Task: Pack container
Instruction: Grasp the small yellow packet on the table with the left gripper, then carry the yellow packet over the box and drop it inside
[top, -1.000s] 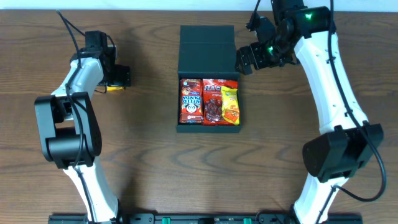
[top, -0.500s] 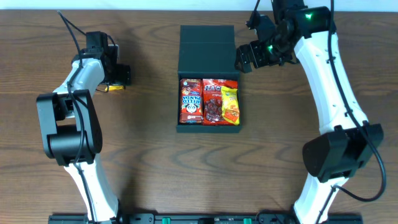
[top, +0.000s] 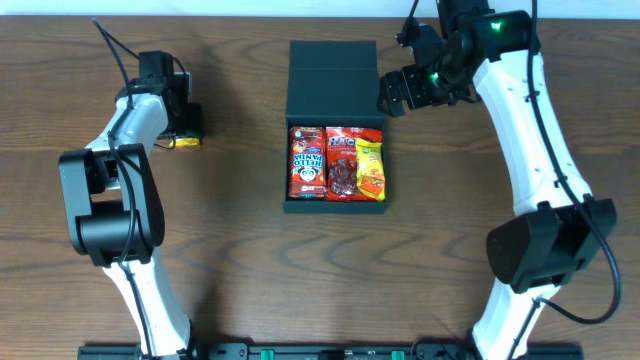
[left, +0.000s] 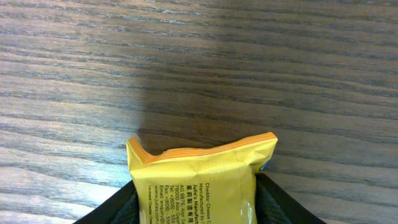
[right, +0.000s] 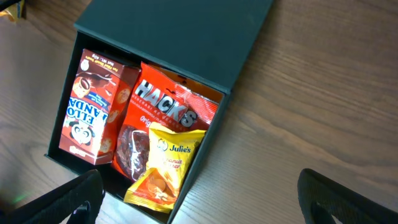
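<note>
Lengthwise container (top: 332, 70) runs far-near; left pincer (top: 185, 132) straddles packet (left: 202, 168), grip unclear; right pincer (top: 390, 97) agape.

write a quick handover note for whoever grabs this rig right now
Left gripper: jaws flank the loose yellow packet, which lies on the table left of the container; a firm grip isn't clear.
Right gripper: open, empty, beside the lid on its right side.
Done: Hello Panda box, Hacks bag and Julie's packet sit side by side in the container, lid open.
To do: get the loose packet in, then likely close the lid.
</note>
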